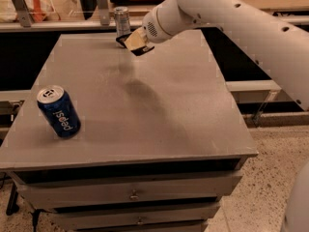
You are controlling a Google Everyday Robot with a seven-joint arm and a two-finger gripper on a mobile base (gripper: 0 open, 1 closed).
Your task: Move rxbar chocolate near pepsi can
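Note:
The pepsi can [59, 111], blue with white lettering and a silver top, stands at the table's front left. My gripper [134, 43] hangs over the back middle of the grey table [183, 120], just right of a slim silver can [122, 20]. A small dark flat piece [123, 39] shows at the gripper's lower left edge. It looks like the rxbar chocolate, mostly hidden by the gripper. I cannot tell whether it is held or lies on the table. The gripper is far from the pepsi can, across the table from it.
The slim silver can stands at the table's back edge. Behind the table runs a shelf rail with metal posts [101, 4]. My white arm [231, 18] reaches in from the right over the back right corner. Drawers [135, 193] sit below the tabletop.

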